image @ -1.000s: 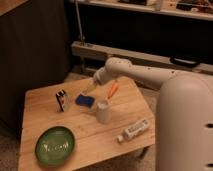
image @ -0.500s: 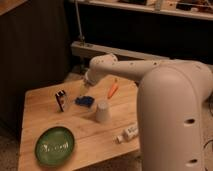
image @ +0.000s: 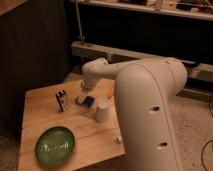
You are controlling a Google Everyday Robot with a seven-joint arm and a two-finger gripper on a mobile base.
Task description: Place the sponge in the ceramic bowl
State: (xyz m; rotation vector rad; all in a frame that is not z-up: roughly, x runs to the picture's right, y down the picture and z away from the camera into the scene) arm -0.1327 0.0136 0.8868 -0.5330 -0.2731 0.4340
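The blue sponge [image: 86, 101] lies on the wooden table [image: 45, 115], just behind the white upturned cup [image: 102, 112]. My gripper [image: 83, 94] hangs right over the sponge's left end, at the end of the white arm [image: 145, 95] that reaches in from the right. The green ceramic bowl [image: 55, 146] with pale markings sits at the table's near left corner, well apart from the sponge and the gripper.
A small black-and-white box [image: 61, 99] stands upright left of the sponge. An orange object [image: 110, 92] peeks out beside the arm. A small item [image: 118, 140] lies at the table's near right, partly hidden by the arm. A dark shelf unit stands behind.
The arm has swung closer to the camera and now covers the table's right side. The gripper has come down to the sponge's left end. The sponge, cup and bowl have not moved.
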